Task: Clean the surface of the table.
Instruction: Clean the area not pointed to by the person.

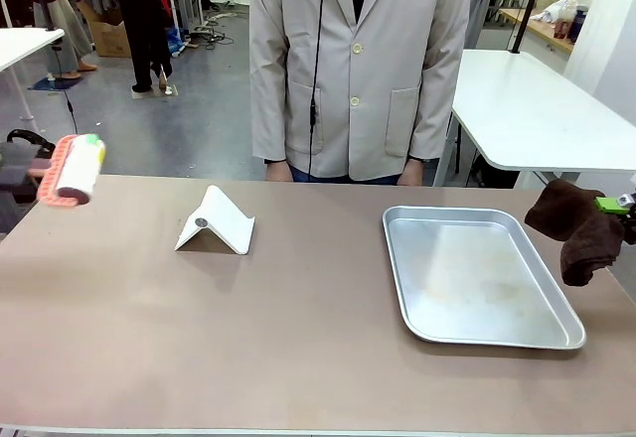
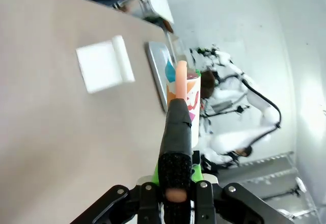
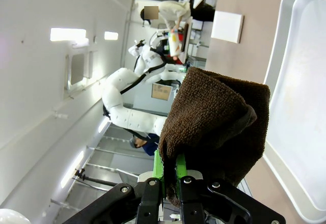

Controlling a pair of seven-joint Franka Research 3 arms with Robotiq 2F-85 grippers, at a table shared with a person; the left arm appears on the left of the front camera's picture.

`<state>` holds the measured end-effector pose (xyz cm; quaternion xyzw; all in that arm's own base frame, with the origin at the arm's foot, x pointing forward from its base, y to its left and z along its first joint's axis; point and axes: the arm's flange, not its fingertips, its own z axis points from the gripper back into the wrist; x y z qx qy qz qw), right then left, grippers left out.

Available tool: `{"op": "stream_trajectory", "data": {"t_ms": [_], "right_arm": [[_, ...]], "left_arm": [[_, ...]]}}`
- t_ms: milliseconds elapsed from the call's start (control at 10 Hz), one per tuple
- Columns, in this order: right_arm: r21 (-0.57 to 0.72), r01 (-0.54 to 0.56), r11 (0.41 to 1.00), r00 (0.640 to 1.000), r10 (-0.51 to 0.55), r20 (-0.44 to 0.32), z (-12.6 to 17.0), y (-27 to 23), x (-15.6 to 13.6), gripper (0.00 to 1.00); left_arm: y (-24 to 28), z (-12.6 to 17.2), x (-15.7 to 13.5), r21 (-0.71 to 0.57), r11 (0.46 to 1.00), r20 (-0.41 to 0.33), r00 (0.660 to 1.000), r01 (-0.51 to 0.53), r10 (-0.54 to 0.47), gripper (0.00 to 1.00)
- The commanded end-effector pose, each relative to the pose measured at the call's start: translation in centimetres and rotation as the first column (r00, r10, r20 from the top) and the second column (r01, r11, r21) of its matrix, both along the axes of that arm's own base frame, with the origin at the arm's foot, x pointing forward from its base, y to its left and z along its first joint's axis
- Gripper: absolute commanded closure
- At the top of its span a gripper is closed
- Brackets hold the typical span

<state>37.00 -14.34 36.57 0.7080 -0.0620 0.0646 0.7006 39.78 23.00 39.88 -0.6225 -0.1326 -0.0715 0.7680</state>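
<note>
Brown terry cloth (image 1: 574,228) hangs clamped in our right gripper (image 3: 170,180) just right of the metal tray (image 1: 477,273), while our left gripper (image 2: 174,193) is clamped on a lint roller's handle (image 2: 175,142) beyond the table's (image 1: 298,358) left edge. We judge wiping should start on bare tabletop left of the tray, cloth pressed flat, steering around the white folded stand (image 1: 219,220). We see coloured print on the roller but no legible writing.

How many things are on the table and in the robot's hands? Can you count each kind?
Silver metal tray on the table: 1
White folded stand on the table: 1
Lint roller in the left hand: 1
Brown cloth in the right hand: 1
Total: 4
</note>
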Motion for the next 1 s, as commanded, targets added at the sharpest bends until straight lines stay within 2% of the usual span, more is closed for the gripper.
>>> {"op": "stream_trajectory", "data": {"t_ms": [0, 200, 300, 400, 500, 900], "right_arm": [[0.014, -0.005, 1.0, 1.0, 0.005, 0.004, 0.7, 0.0, 0.2, 0.89], [0.014, -0.005, 1.0, 1.0, 0.005, 0.004, 0.7, 0.0, 0.2, 0.89], [0.014, -0.005, 1.0, 1.0, 0.005, 0.004, 0.7, 0.0, 0.2, 0.89], [0.014, -0.005, 1.0, 1.0, 0.005, 0.004, 0.7, 0.0, 0.2, 0.89], [0.014, -0.005, 1.0, 1.0, 0.005, 0.004, 0.7, 0.0, 0.2, 0.89], [0.014, -0.005, 1.0, 1.0, 0.005, 0.004, 0.7, 0.0, 0.2, 0.89]], "left_arm": [[1.1, -1.4, -4.5, -0.033, 0.996, -0.061, 0.995, 0.079, -0.081, 0.78], [2.4, -2.9, -8.8, -0.045, 0.997, -0.077, 0.995, 0.057, -0.061, 0.78], [2.7, -3.5, -10.5, -0.03, 0.999, -0.06, 0.997, 0.045, -0.047, 0.78], [3.0, -3.9, -11.0, -0.021, 0.999, -0.062, 0.997, 0.043, -0.045, 0.78], [3.0, -3.5, -9.3, -0.043, 0.997, -0.102, 0.993, 0.056, -0.06, 0.78], [3.0, -3.5, -9.3, -0.043, 0.997, -0.102, 0.993, 0.056, -0.06, 0.78]]}}
